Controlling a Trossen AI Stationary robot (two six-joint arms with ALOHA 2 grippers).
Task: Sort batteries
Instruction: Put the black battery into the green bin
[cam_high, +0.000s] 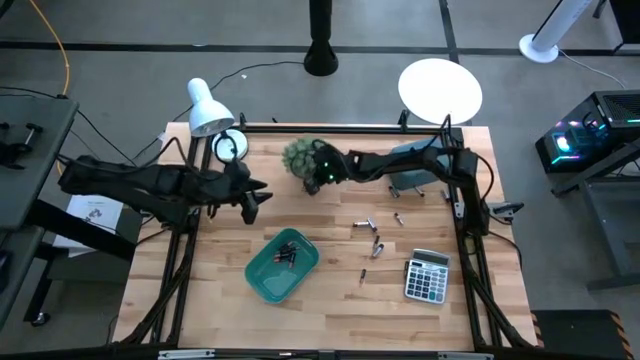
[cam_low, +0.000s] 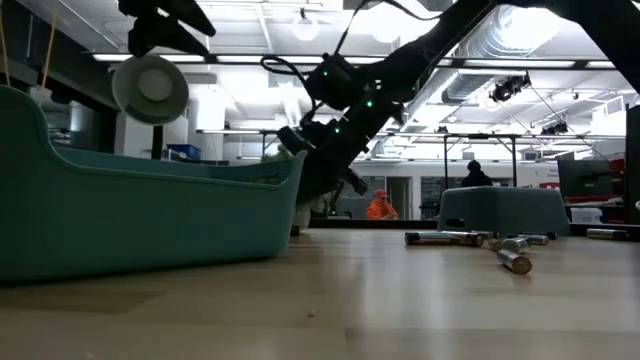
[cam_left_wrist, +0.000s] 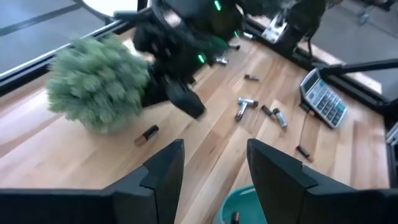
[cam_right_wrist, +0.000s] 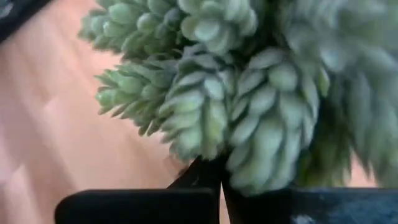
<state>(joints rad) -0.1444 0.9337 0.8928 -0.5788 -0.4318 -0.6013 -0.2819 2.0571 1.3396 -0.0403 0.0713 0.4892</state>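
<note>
Grey floor surrounds a pale wooden bench (cam_high: 200, 310) framed by dark rails. From above, the left claw (cam_high: 255, 200) hangs over the bench's left half, just beyond a teal tray (cam_high: 262, 280) that holds a few dark batteries (cam_high: 287, 254). The right arm reaches in from the right, and its claw (cam_high: 313, 183) sits at a green succulent plant (cam_high: 300, 155) near the far edge. More loose batteries (cam_high: 364, 225) lie scattered between the tray and a grey calculator (cam_high: 427, 276); their long axes point in assorted directions, some across the bench and some along it. A white lamp (cam_high: 208, 108) with a round white base stands at the far left corner.

At bench height, the teal tray's wall (cam_low: 150, 220) fills the left, and several silvery batteries (cam_low: 445, 238) lie flat on the wood, mostly lengthwise across the picture, one (cam_low: 514, 262) angled toward the camera. A person in orange (cam_low: 379, 207) stands far behind.

Past the left wrist, the left claw's two dark fingers (cam_left_wrist: 165, 174) stand spread with nothing between them. A brown battery (cam_left_wrist: 147, 134) lies slantwise beside the plant (cam_left_wrist: 96, 81); others (cam_left_wrist: 245, 106) lie toward the calculator (cam_left_wrist: 324, 99), whose keys are too small to read.

Past the right wrist, the right claw's fingers (cam_right_wrist: 205, 180) are pressed together, against the succulent's leaves (cam_right_wrist: 211, 81). No label can be read on any battery.
</note>
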